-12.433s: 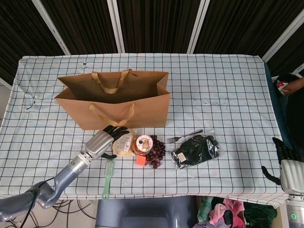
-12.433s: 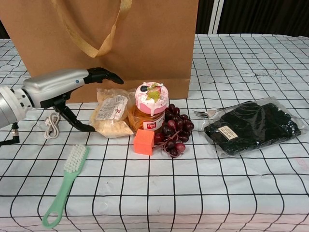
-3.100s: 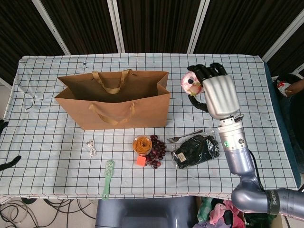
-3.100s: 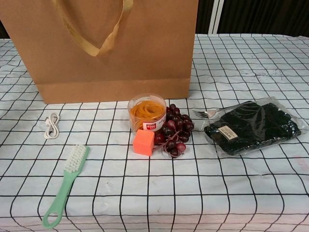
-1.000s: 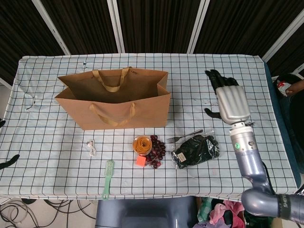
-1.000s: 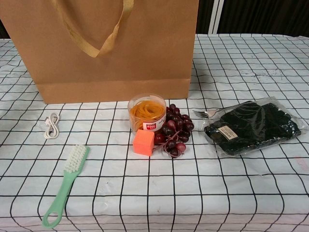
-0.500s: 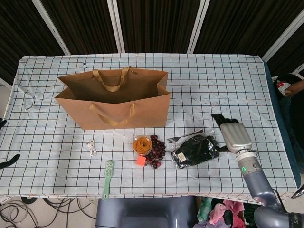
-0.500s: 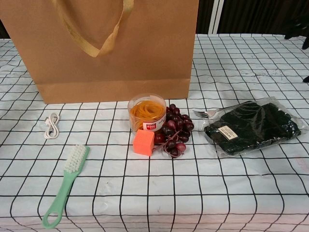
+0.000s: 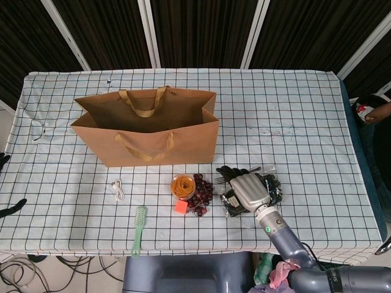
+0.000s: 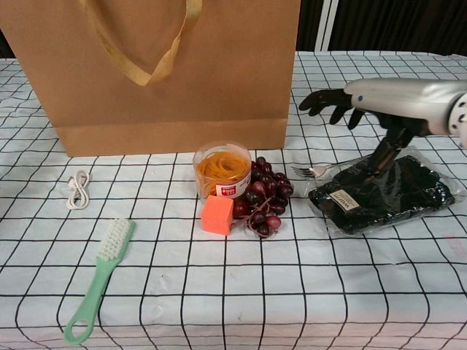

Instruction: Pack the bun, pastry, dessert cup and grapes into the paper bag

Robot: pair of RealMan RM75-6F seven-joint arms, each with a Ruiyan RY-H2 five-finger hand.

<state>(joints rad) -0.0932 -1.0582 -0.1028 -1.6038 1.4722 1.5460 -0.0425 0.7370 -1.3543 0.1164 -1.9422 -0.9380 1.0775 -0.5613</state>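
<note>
The brown paper bag point(image 9: 146, 129) stands open at the back left of the table; its front wall point(image 10: 168, 69) fills the chest view. In front of it sit a clear cup with orange filling point(image 9: 182, 185) point(image 10: 222, 169) and dark red grapes point(image 9: 201, 192) point(image 10: 263, 200), touching each other. A dark item in a clear wrapper point(image 9: 272, 188) point(image 10: 383, 193) lies to their right. My right hand point(image 9: 247, 186) point(image 10: 383, 98) hovers over that wrapper with fingers spread toward the grapes, holding nothing. Only the dark fingertips of my left hand point(image 9: 7, 207) show at the left edge, apart and empty.
An orange cube point(image 9: 181, 207) point(image 10: 217, 214) leans against the grapes. A fork point(image 9: 223, 179) point(image 10: 312, 171) lies by the wrapper. A green brush point(image 9: 139, 229) point(image 10: 97, 280) and a small white cable point(image 9: 117, 189) point(image 10: 76, 189) lie front left.
My right hand came down from the back right of the table, then moved left over the wrapped dark item. The bun and pastry are gone from beside the cup; the other objects on the table have not moved.
</note>
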